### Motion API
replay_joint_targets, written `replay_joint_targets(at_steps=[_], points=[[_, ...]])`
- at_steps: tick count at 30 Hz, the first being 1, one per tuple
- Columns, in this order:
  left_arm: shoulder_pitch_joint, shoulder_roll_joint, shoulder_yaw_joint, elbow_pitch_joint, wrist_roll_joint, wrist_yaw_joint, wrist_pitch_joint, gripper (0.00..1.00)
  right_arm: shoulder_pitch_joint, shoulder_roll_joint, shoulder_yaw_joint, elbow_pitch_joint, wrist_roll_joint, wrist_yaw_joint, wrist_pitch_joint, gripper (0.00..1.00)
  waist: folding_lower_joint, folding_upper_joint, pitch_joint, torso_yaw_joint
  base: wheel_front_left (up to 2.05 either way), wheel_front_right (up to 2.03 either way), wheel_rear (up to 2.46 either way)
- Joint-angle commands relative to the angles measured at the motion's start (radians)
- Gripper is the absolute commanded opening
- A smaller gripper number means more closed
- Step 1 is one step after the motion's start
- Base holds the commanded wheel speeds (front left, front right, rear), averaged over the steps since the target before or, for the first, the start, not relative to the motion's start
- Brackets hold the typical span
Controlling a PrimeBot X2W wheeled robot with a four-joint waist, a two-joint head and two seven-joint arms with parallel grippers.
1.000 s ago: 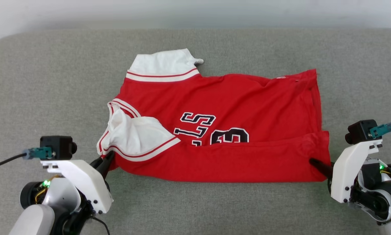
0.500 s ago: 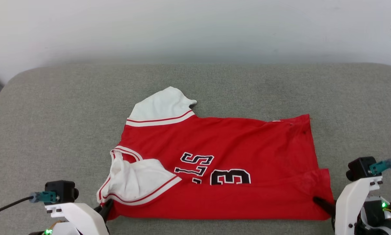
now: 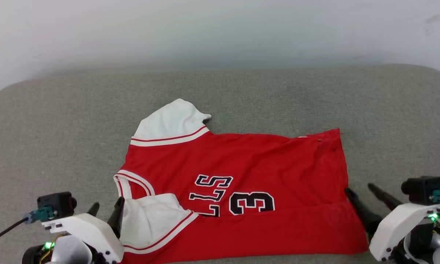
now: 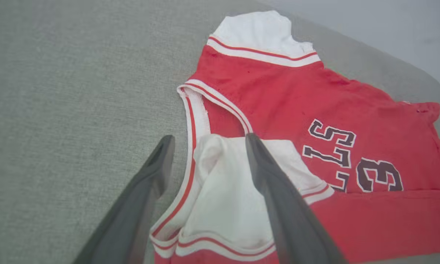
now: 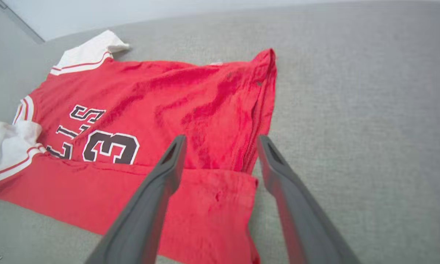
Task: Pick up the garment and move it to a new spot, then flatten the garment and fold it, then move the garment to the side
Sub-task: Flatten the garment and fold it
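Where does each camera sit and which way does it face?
Head view: high, facing forward-down on the garment on the grey cushion; left gripper, right gripper at the bottom corners.
Left wrist view: left wrist, along its spread fingers toward the collar end.
Right wrist view: right wrist, along its spread fingers toward the hem corner.
Shared: both wrist views catch the number 3.

1. We see the garment (image 3: 264, 161) in red, with white sleeves, red-and-white striped trim and black, white-edged lettering.
2. We see a plain grey padded surface (image 3: 58, 121).
3. We see dark grey fingers (image 4: 275, 198).
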State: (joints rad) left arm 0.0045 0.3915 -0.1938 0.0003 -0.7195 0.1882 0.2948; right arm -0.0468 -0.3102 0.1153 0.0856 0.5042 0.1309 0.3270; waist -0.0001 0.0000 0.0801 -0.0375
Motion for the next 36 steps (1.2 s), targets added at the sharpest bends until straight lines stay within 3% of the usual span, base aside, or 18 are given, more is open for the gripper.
replay_joint_targets(at_steps=[1, 2, 9, 17, 21, 27, 32, 36], points=[[-0.022, -0.001, 0.003, 0.0, 0.018, 0.002, -0.024, 1.0, -0.017, 0.011, -0.016, -0.013, -0.025, -0.001, -0.042, 1.0, 0.0001, 0.0, -0.003, -0.013, 0.0, 0.0, 0.0], [-0.07, 0.001, 0.006, -0.005, 0.049, -0.005, -0.075, 1.0, -0.034, 0.045, -0.065, -0.043, -0.086, -0.001, -0.124, 1.0, 0.0001, 0.0, 0.006, -0.032, 0.0, 0.0, 0.0], [-0.265, 0.014, 0.017, -0.012, 0.093, -0.019, -0.124, 1.0, -0.1, 0.114, -0.135, -0.156, -0.158, 0.0, -0.231, 1.0, 0.0001, 0.0, 0.125, -0.078, 0.0, 0.0, 0.0], [-0.563, 0.072, 0.011, 0.049, 0.099, -0.069, -0.036, 1.0, -0.194, 0.14, -0.135, -0.254, -0.164, 0.0, -0.279, 1.0, 0.0001, 0.0, 0.304, -0.144, 0.0, 0.0, 0.0], [-0.717, 0.113, -0.016, 0.105, 0.076, -0.124, 0.084, 1.0, -0.229, 0.149, -0.125, -0.267, -0.164, 0.0, -0.295, 1.0, 0.0001, 0.0, 0.36, -0.176, 0.0, 0.0, 0.0], [-0.891, 0.19, -0.074, 0.186, 0.012, -0.199, 0.38, 1.0, -0.256, 0.167, -0.105, -0.253, -0.151, 0.0, -0.305, 1.0, 0.0001, 0.0, 0.426, -0.222, 0.0, 0.0, 0.0], [-0.966, 0.252, -0.095, 0.229, -0.037, -0.188, 0.624, 1.0, -0.273, 0.177, -0.086, -0.226, -0.137, 0.0, -0.32, 1.0, 0.0001, 0.0, 0.464, -0.26, 0.0, 0.0, 0.0], [-0.978, 0.277, -0.112, 0.246, -0.047, -0.172, 0.726, 1.0, -0.285, 0.181, -0.076, -0.213, -0.128, 0.0, -0.331, 1.0, 0.0001, 0.0, 0.489, -0.276, 0.0, 0.0, 0.0]])
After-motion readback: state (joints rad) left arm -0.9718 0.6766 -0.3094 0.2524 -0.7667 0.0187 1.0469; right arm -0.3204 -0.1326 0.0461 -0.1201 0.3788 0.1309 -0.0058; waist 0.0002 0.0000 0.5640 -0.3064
